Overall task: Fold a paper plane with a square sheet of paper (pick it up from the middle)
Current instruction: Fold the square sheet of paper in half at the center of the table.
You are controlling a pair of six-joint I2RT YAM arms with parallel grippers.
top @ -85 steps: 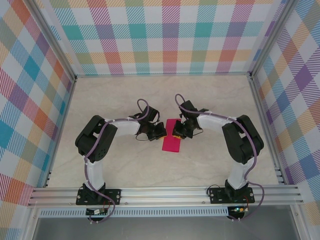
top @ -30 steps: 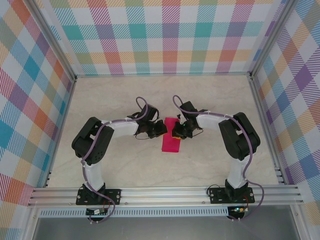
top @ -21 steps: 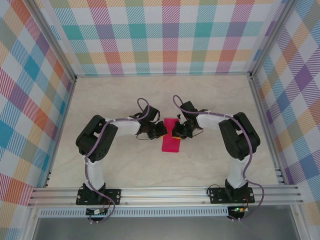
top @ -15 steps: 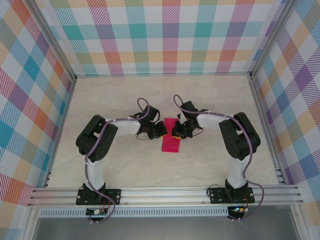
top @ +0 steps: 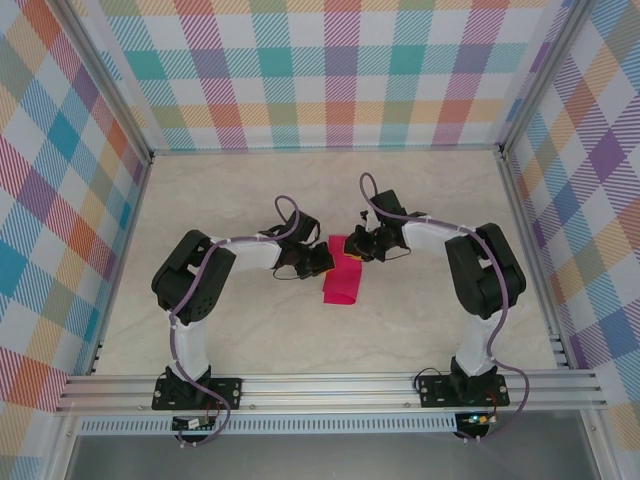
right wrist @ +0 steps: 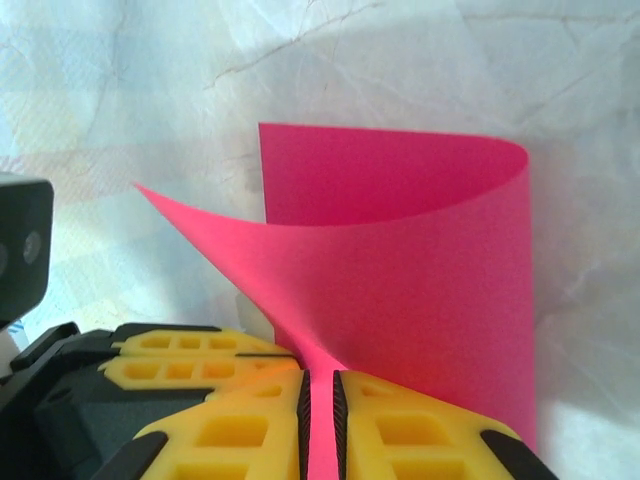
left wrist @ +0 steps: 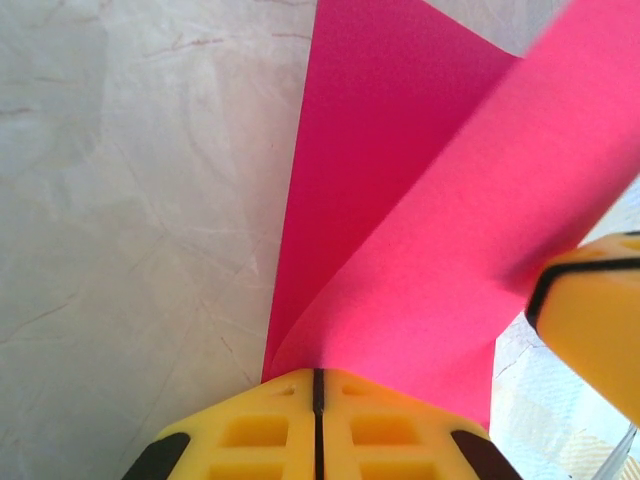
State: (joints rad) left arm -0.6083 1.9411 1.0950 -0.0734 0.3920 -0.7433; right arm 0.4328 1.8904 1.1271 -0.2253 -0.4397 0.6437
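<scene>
From the overhead camera I have the sheet of paper [top: 342,282] lying on the table [top: 250,200] midway between the two arms, doubled over into a narrow strip. Its long axis runs from the near side toward the far wall, leaning a little to the right at the far end.

The left gripper [top: 322,262] sits against the strip's left long edge, about halfway along. On its wrist camera the jaws are pressed together with the paper coming straight out from between them, so I read it as clenched on the sheet at the open edge. The right gripper [top: 358,245] is at the far end of the strip, on its right side. Its jaws are part open with the pink paper showing between them, so it is not grasping the loose upper layer.

That upper layer is not down. It rises from the left gripper's pinch and curls up and across toward the right gripper, while the lower layer lies flat on the table.

The relation that matters is that the hinge is on the right and the free edge is in the left gripper, so I judge the right arm is the one to press the fold down. If the left pinch slips, I expect the lower layer will skew and the edges won't meet
</scene>
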